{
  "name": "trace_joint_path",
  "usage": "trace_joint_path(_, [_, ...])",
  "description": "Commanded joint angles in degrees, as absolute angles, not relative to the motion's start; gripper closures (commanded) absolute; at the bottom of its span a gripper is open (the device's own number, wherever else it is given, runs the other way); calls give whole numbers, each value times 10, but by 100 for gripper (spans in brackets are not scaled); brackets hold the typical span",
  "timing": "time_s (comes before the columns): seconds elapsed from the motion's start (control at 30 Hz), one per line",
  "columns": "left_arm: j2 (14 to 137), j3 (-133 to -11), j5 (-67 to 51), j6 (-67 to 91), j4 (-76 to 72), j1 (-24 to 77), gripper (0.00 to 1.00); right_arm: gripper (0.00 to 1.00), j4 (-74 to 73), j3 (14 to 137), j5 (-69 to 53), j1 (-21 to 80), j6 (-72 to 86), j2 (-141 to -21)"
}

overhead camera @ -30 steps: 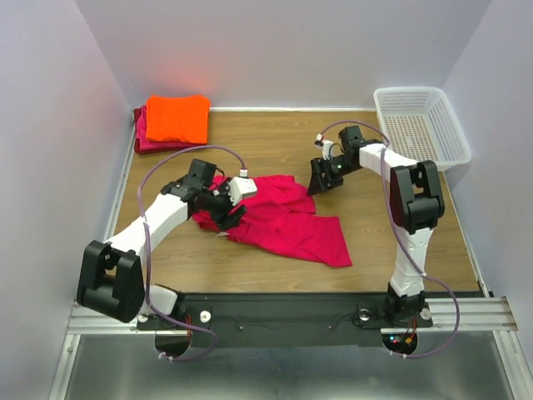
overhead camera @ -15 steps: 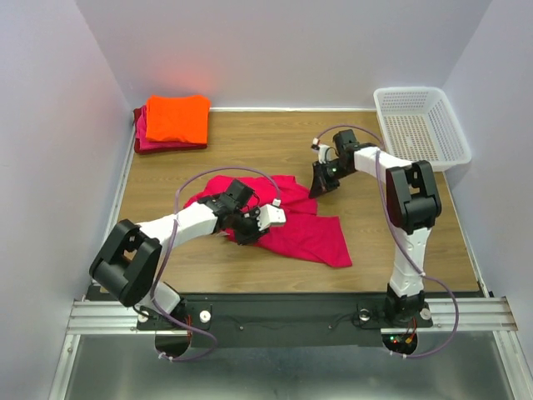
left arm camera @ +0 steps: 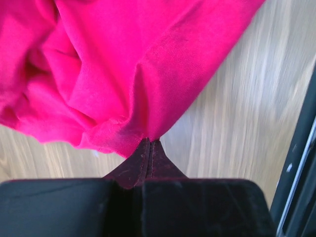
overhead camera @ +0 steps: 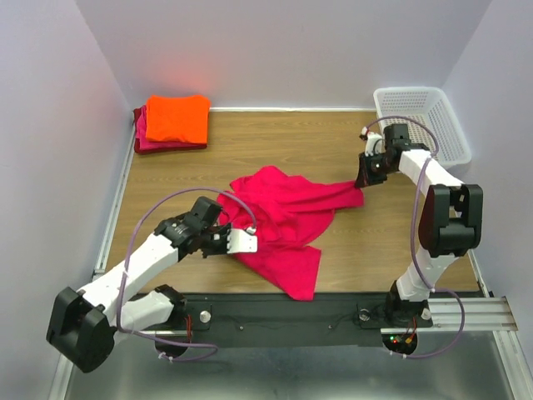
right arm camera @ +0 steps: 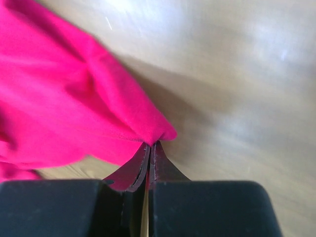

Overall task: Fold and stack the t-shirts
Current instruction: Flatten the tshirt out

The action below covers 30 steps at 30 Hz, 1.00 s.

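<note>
A magenta-pink t-shirt (overhead camera: 283, 212) lies crumpled and stretched across the middle of the table. My left gripper (overhead camera: 223, 237) is shut on its near-left edge, and the cloth (left arm camera: 123, 79) bunches just past the closed fingertips (left arm camera: 149, 143). My right gripper (overhead camera: 364, 181) is shut on the shirt's far-right corner, where a fold of cloth (right arm camera: 84, 113) is pinched at the tips (right arm camera: 150, 144). A folded bright orange t-shirt (overhead camera: 176, 117) sits on a folded darker red one (overhead camera: 141, 137) at the back left corner.
A white mesh basket (overhead camera: 420, 122) stands at the back right, close behind the right arm. Grey walls close in the table on the left, back and right. The black rail with the arm bases (overhead camera: 283, 315) runs along the near edge.
Both grippers closed on the pink shirt. The right one pulled its corner out to the right toward the basket; the left one drew back to the near left, stretching the cloth between them.
</note>
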<state>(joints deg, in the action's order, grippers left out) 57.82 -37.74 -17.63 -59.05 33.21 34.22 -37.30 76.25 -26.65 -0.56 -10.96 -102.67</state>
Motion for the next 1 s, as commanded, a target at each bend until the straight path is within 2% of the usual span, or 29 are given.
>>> trace_joint_path(0.0, [554, -338, -110, -708, 403, 274, 100, 99, -413, 726, -159, 3, -180, -985])
trace_joint_path(0.2, [603, -353, -95, -833, 400, 89, 100, 99, -421, 718, -132, -35, -207, -968])
trace_joint_path(0.4, [664, -400, -123, -882, 377, -9, 99, 99, -447, 730, -194, -37, -205, -972])
trace_joint_path(0.43, [669, -413, -147, -879, 391, -18, 89, 99, -451, 731, -205, -37, -206, -972])
trace_joint_path(0.47, [672, -444, -165, -878, 405, -19, 83, 99, -467, 739, -219, -37, -212, -972])
trace_joint_path(0.5, [671, -460, -184, -875, 423, -20, 77, 91, -480, 746, -253, -37, -221, -974])
trace_joint_path(0.57, [658, -499, -251, -879, 482, -19, 52, 72, -512, 758, -272, -37, -226, -976])
trace_joint_path(0.63, [646, -521, -313, -878, 522, -17, 41, 51, -521, 769, -282, -37, -230, -968])
trace_joint_path(0.7, [634, -547, -337, -858, 526, -2, 41, 46, -520, 773, -279, -37, -240, -948])
trace_joint_path(0.77, [633, -562, -349, -801, 512, 24, 42, 46, -521, 781, -281, -37, -242, -939])
trace_joint_path(0.87, [645, -582, -345, -688, 460, 104, 44, 50, -535, 780, -308, -35, -247, -919])
trace_joint_path(0.97, [641, -571, -341, -652, 397, 152, 44, 55, -542, 754, -306, -18, -264, -912])
